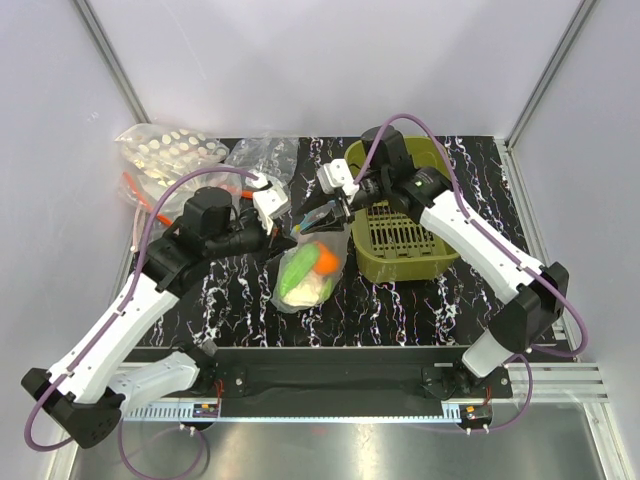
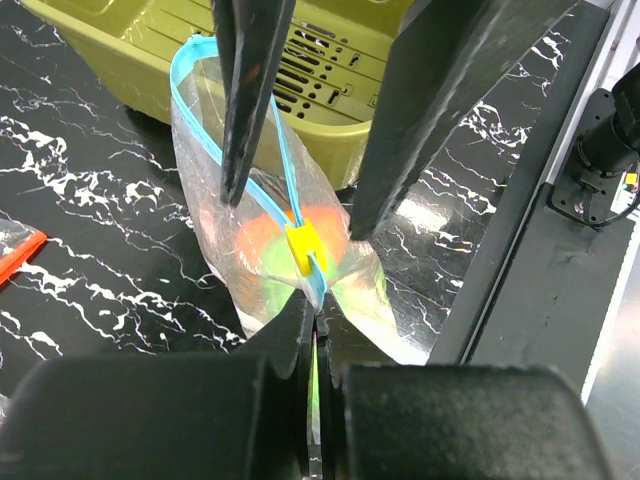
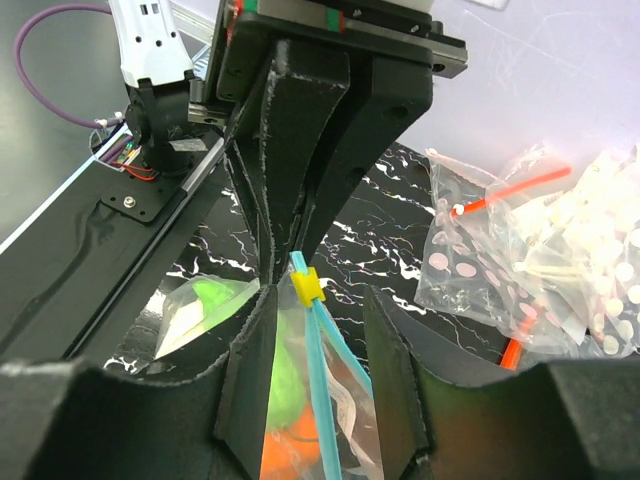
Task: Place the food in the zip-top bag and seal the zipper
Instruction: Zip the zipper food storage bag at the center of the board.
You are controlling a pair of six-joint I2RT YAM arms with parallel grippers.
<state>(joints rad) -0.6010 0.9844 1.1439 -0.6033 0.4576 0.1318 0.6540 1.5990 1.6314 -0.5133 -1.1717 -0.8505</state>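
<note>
**Both arms meet at the bag's mouth, mid-surface**
The left gripper (image 2: pixel 312 325) has its jaws pressed together, pinching the end of the teal zipper (image 3: pixel 322 380). The right gripper (image 3: pixel 320 310) has its jaws spread, straddling the yellow slider (image 2: pixel 305 250). The zip-top bag (image 1: pixel 312 265) holds orange and green food (image 1: pixel 326 260) and hangs just beside the olive basket (image 1: pixel 400 235). Bare marbled surface (image 1: pixel 400 310) lies toward the near edge. Both arms reach inward.

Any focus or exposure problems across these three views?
Top external: evenly lit and sharp, with the zip-top bag clearly readable. Left wrist: the left gripper's fingers form a dark, blurred mass along the bottom, while the yellow slider is in focus. Right wrist: the slider is sharp, but the bags of white pieces at right look washed out.
</note>
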